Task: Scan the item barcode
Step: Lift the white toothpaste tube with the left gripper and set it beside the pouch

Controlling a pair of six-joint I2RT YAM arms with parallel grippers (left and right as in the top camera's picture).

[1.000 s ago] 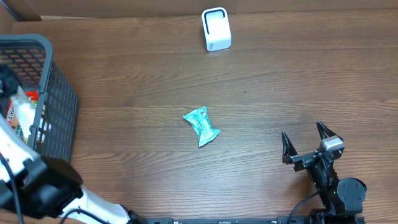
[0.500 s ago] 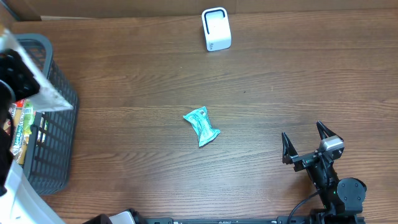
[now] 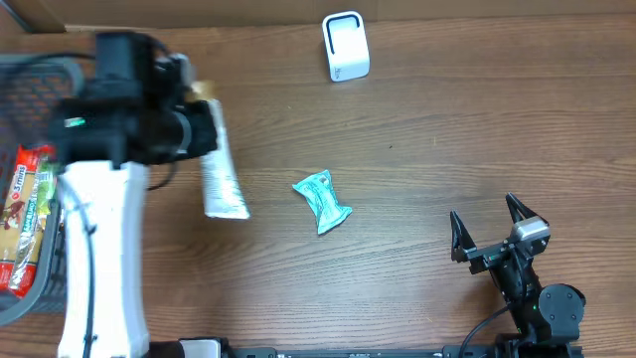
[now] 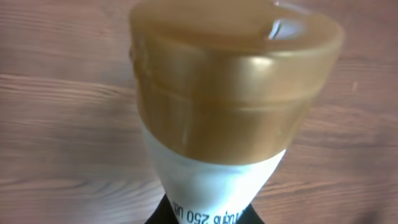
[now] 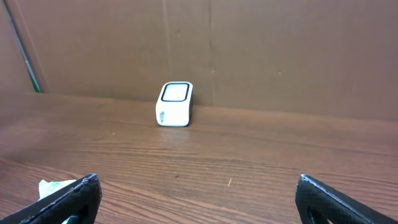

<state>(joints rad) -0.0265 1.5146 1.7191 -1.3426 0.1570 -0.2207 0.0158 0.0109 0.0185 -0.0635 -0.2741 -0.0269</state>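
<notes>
Counter (image 3: 417,119): teal packet (image 3: 322,202) unmoved.
Left fingers (image 3: 194,131): left the basket (image 3: 30,68), now above counter, clamped on gold-capped white tube (image 3: 223,179).
Right fingers (image 3: 457,239): spread wide, empty, unchanged.

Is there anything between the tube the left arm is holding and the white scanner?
Nothing visible. The tube in the left gripper has only bare table between it and the scanner; the teal packet lies off that line, nearer the robot's side.

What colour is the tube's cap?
Gold. The cap on the tube shows best in left wrist view.
</notes>
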